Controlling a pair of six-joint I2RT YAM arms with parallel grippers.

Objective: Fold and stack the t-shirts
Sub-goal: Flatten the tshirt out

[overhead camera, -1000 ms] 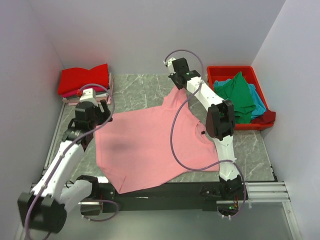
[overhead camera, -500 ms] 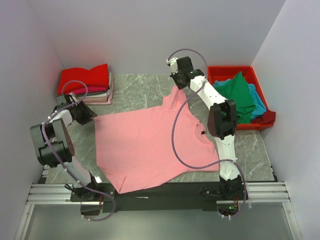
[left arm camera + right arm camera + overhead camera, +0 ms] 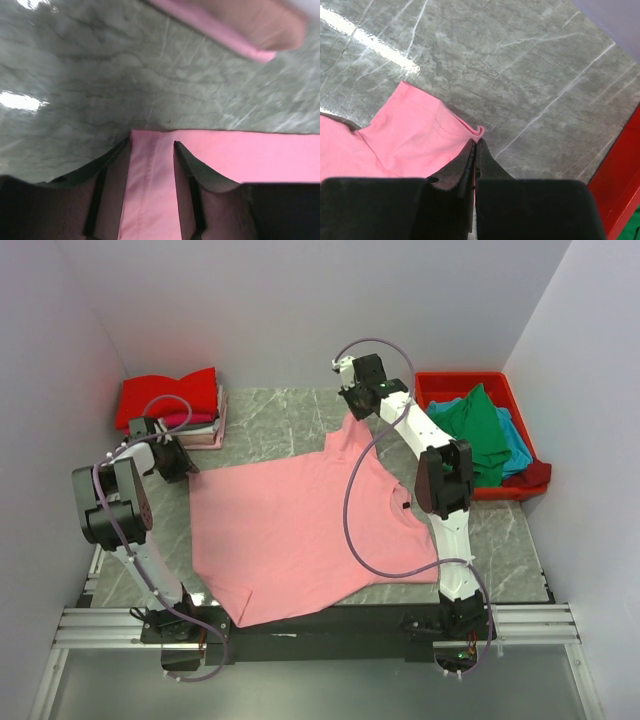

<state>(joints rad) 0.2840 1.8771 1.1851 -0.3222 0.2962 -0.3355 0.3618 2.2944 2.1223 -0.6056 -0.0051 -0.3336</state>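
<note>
Far left corner of the tabletop point(image 3: 290, 415) had the folded stack point(image 3: 170, 400) sitting against the wall, with a red shirt on top and paler layers showing under it. Just in front of that, the left claw point(image 3: 152, 142) was down low at the far left corner of the pink t-shirt point(image 3: 300, 530). In the left wrist view its two fingers stood partly apart with a strip of the pink hem running between them, so the cloth was in the gap. I honestly couldn't tell if they were clamping it or only straddling it.

The pink t-shirt itself took up the middle of the grey marble surface, spread mostly flat. Its neck opening with the dark label pointed right and its near corner hung a bit over the front edge.

Further right, the right claw point(image 3: 475, 141) was squeezed closed on the edge of the far sleeve. The right wrist view showed the fingertips pressed together right at the curled-up hem, and from above that sleeve was pulled up into a little peak toward the claw.

Far right was the red bin point(image 3: 460, 378), well apart from the pink one. It held a green shirt point(image 3: 475, 430) heaped on top, a teal one point(image 3: 517, 448) peeking out beside it and a maroon one point(image 3: 535, 475) at the near right corner.
</note>
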